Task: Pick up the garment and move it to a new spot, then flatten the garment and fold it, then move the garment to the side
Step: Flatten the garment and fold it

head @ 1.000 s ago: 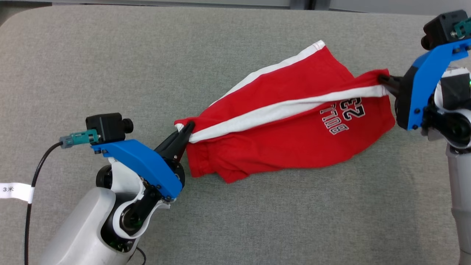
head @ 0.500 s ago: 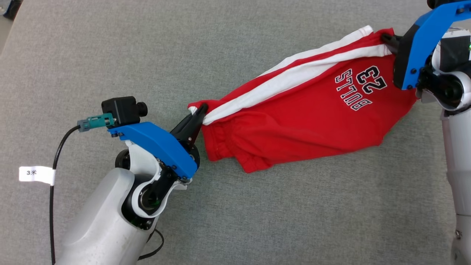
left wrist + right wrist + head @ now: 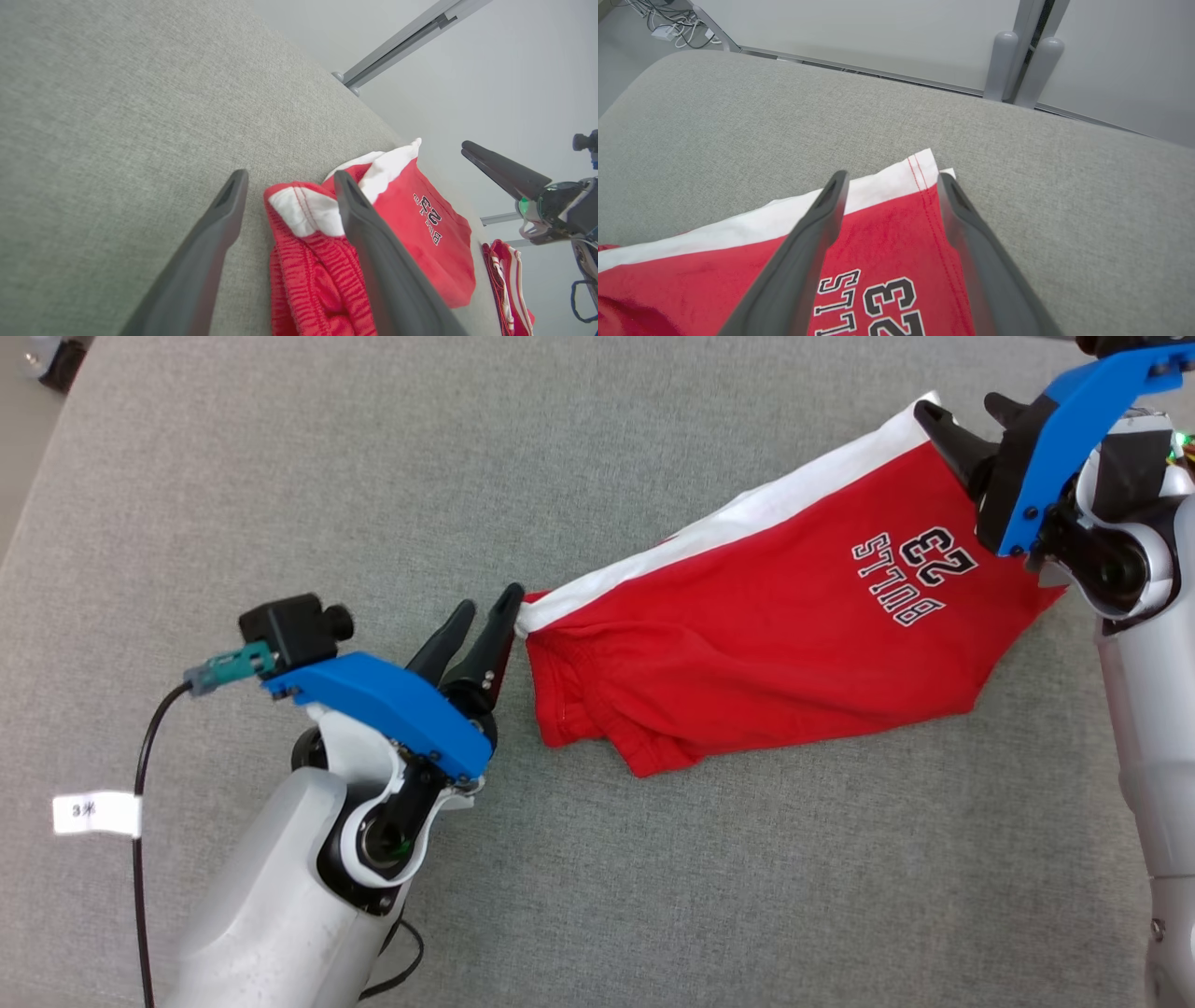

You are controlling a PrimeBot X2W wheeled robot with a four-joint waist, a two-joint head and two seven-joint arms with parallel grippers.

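Note:
The garment [image 3: 747,644] is a pair of red shorts with a white side stripe and a "BULLS 23" print. It lies spread on the grey padded table [image 3: 280,476], running from lower left to upper right. My left gripper [image 3: 487,599] is open at the waistband end, one finger touching the cloth. In the left wrist view the waistband corner [image 3: 303,214] lies between the left gripper's [image 3: 289,179] spread fingers. My right gripper [image 3: 960,406] stands open over the far hem corner. In the right wrist view the garment [image 3: 887,242] lies flat under the right gripper [image 3: 892,179].
A black cable with a white label [image 3: 93,812] hangs beside my left arm. The table's rounded left edge [image 3: 37,495] shows at the upper left. Another red garment [image 3: 507,280] lies past the table's far end. Two grey posts [image 3: 1004,65] stand behind the table.
Both grippers have opened and let go of the garment's two ends. The stretched, folded-over cloth has dropped and now lies flatter on the table. The camera has also shifted.

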